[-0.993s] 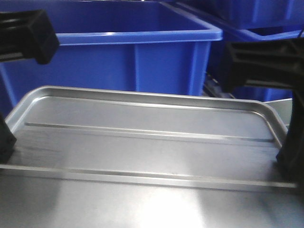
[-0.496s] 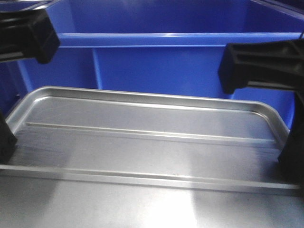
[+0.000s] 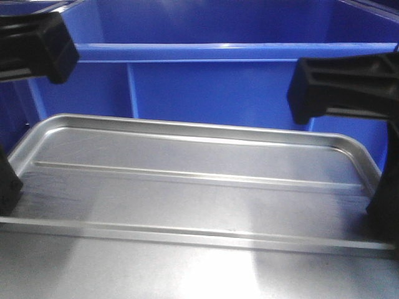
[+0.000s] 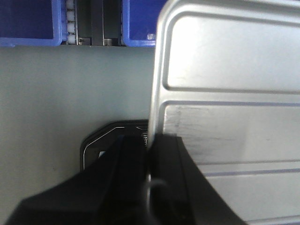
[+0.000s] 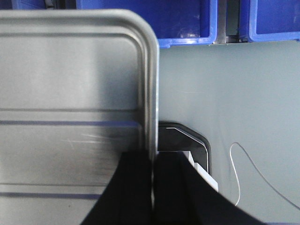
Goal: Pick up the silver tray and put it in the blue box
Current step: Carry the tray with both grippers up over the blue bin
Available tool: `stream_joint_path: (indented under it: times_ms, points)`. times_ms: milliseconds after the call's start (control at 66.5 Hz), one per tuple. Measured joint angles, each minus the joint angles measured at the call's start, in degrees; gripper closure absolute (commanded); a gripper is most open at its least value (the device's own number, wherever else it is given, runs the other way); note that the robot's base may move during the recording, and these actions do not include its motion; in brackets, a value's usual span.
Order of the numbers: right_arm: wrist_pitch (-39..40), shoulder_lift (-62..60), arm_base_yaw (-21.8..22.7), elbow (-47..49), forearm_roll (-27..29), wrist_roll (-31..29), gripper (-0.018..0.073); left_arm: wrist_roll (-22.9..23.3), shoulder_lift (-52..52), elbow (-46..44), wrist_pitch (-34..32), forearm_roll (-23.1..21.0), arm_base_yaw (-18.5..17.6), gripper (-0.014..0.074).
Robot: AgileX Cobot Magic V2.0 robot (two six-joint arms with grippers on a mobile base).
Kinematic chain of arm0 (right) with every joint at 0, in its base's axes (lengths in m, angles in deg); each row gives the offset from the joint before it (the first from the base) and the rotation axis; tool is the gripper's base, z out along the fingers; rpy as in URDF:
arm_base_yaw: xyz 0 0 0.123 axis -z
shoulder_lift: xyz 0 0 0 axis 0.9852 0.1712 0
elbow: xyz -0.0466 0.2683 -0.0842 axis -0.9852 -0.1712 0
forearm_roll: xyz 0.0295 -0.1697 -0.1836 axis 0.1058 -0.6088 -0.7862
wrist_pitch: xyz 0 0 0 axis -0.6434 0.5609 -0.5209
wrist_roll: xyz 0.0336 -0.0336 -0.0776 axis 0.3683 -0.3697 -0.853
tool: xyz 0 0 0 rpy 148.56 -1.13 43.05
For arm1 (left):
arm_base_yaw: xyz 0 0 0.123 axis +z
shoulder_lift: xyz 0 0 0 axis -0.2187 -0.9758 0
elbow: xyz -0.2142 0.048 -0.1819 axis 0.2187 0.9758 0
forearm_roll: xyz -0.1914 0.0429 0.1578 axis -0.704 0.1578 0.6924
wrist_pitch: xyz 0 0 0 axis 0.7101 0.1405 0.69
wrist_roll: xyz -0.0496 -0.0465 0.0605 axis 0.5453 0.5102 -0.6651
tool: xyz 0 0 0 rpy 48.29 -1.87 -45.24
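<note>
The silver tray (image 3: pixel 187 187) is held at both short ends, roughly level, with its long side running left to right across the front view. Its two raised lines run along the floor from end to end.

Left gripper (image 4: pixel 149 157): clamped on the rolled rim of the tray's left short end. One finger (image 4: pixel 129 180) lies outside the rim and the other (image 4: pixel 176 183) lies inside, on the tray floor. No gap shows between fingers and metal.

Right gripper (image 5: pixel 153 171): clamped on the rim of the right short end in the same manner, with one finger on the tray floor and one outside the rim.

The blue box (image 3: pixel 218 93) stands directly behind the tray. Its ribbed side wall fills the background of the front view, and its thick rim sits higher in the picture than the tray's far edge. The tray is therefore in front of the box wall, not inside the box. The gap between the tray's far edge and the wall cannot be judged from this view.

In the wrist views, a grey surface (image 4: pixel 47 108) lies below the tray ends, with blue crate walls beyond it. A dark, round-cornered part (image 5: pixel 190 136) shows under each gripper. A thin wire (image 5: pixel 243 161) lies on the surface at the right side.
</note>
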Motion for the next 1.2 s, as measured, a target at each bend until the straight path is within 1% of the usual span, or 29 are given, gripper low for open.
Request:
stream_joint_path:
  times_ms: [1204]
  points:
    - [-0.19, 0.00, 0.00, 0.00, 0.09, 0.00, 0.0500, 0.00, 0.00, 0.00, -0.13, 0.00, 0.00, 0.0610]
